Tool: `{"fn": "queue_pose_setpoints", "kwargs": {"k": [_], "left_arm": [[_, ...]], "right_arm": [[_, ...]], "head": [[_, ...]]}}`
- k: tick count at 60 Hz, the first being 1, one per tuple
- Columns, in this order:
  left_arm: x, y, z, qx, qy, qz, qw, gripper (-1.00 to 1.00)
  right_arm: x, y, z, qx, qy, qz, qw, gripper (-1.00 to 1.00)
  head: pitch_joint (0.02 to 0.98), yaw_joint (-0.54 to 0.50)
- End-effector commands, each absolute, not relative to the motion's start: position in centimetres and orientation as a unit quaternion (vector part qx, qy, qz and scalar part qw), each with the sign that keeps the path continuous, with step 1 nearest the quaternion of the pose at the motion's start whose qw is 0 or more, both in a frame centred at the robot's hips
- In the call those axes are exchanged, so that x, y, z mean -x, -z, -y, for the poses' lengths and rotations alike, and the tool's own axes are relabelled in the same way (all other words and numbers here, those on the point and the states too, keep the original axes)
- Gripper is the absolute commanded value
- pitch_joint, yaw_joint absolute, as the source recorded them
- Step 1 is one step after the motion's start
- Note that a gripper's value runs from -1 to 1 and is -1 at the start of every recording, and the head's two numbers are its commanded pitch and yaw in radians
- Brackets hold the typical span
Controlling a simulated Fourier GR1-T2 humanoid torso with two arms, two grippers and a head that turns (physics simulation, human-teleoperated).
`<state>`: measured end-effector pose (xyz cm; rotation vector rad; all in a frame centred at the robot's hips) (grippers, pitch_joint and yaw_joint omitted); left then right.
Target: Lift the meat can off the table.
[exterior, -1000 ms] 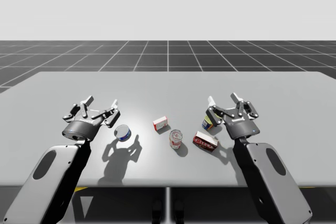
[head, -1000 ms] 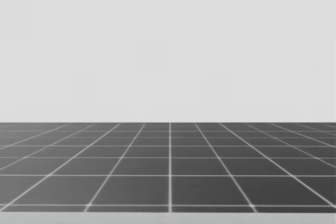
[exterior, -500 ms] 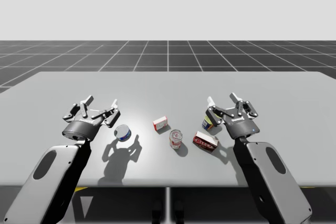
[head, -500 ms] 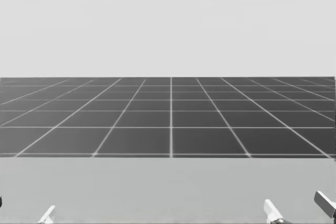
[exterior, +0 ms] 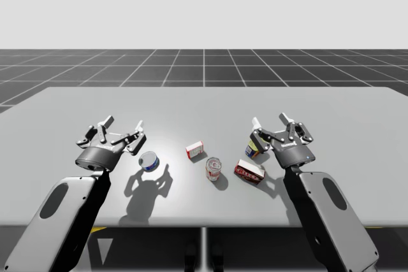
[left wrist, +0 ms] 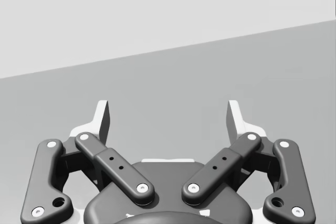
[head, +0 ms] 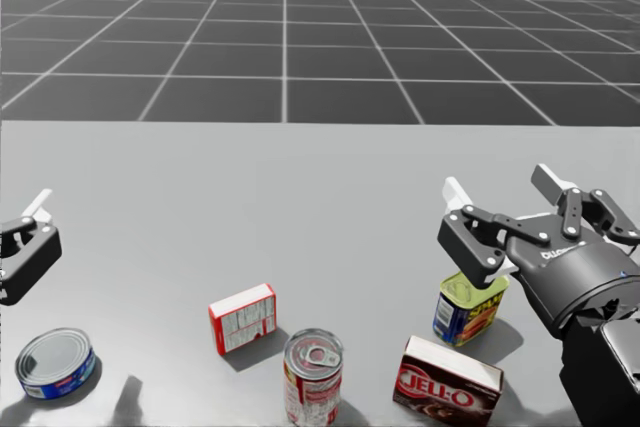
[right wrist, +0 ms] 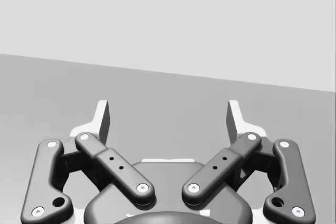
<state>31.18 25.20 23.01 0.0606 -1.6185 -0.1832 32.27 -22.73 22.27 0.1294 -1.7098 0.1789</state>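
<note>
Closest to the right claw (head: pixel 502 187), just below and inward of its inner finger: find the meat can (head: pixel 470 309), a blue rounded-oblong tin with a yellow top, standing upright on the table (head: pixel 300 177). Holding that claw spread wide, pinching nothing, with bare tabletop ahead of the fingers. Expect a stiff metal tin, probably fairly heavy for its bulk, with smooth printed walls that may slip under a light squeeze. Best to take it across the two flat long sides at about mid-height, pads square to the walls and off the rounded corners, and to press firmly, since denting looks unlikely. Coming down from above seems the cleaner way in. Just past the tin on the body side of the claw: note a dark red box (head: pixel 452 380) standing on its narrow side, close enough that touching or apart cannot be told, and likely to crowd a low approach. Further inward: an upright red-and-white round can (head: pixel 313 375), then a small red-and-white box (head: pixel 243 317), both well apart from the tin. Furthest off, beside the left claw (exterior: pixel 123 123), likewise spread and pinching nothing: a flat blue round can (head: pixel 55 361).
</note>
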Motion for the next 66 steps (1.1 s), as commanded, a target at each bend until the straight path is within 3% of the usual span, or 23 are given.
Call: {"fn": "queue_pose_setpoints", "kwargs": {"k": [1,21,36,41,54,66], "left_arm": [[-31.1,-23.0,-25.1,-0.026,0.083,0.723,0.686,-1.00],[-31.1,-23.1,-25.0,-0.024,0.084,0.722,0.686,-1.00],[-31.1,-23.1,-24.9,-0.022,0.083,0.722,0.686,-1.00],[-31.1,-23.1,-24.9,-0.022,0.082,0.722,0.686,-1.00],[-31.2,-23.0,-25.0,-0.028,0.084,0.720,0.689,-1.00],[-31.2,-23.0,-24.9,-0.031,0.086,0.718,0.690,-1.00]], "right_arm": [[-32.3,-22.2,22.8,-0.055,-0.079,0.753,0.651,-1.00],[-32.4,-22.3,22.9,-0.052,-0.080,0.754,0.650,-1.00],[-32.2,-22.4,22.6,-0.060,-0.086,0.750,0.653,-1.00],[-31.9,-22.7,22.8,-0.092,-0.086,0.733,0.668,-1.00],[-29.6,-23.8,24.5,-0.123,-0.138,0.717,0.672,-1.00],[-28.4,-22.8,27.3,-0.102,-0.193,0.708,0.672,-1.00]], "head": [[0.634,-0.13],[0.754,-0.31],[0.760,-0.33],[0.752,-0.32],[0.751,-0.32],[0.751,-0.32]]}}
